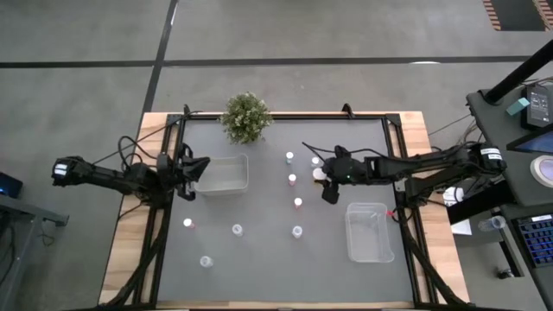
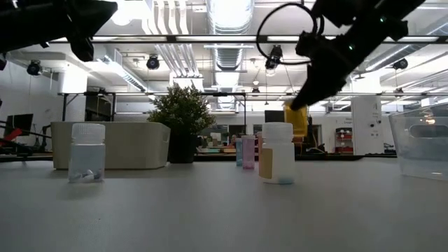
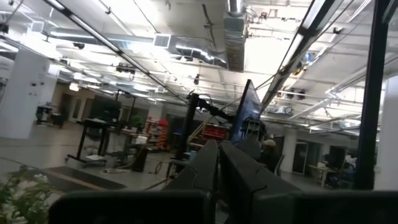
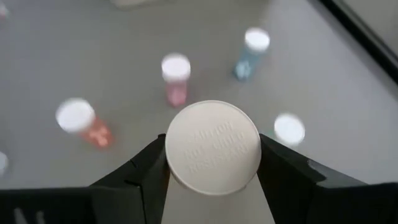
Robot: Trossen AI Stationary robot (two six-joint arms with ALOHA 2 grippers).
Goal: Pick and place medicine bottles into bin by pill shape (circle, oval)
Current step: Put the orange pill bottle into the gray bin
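The right gripper (image 4: 212, 163) fingers grasp the large white-capped orange bottle (image 4: 212, 147) lifted above the counter (image 1: 259, 259), while the left gripper (image 1: 200, 166) fingers hang clenched empty beside a bin (image 1: 222, 174)

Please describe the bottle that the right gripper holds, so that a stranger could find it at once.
Start at the green potted plant on the table's far edge, then go right to the right gripper. Its fingers clamp the large amber bottle with the wide white cap, lifted above the table; it is the biggest and the only amber one.

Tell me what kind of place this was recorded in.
Probably a large industrial-style lab or workshop: exposed ceiling ducts and strip lights overhead, workbenches and equipment racks across an open floor, and a monitor desk beside the robot table.
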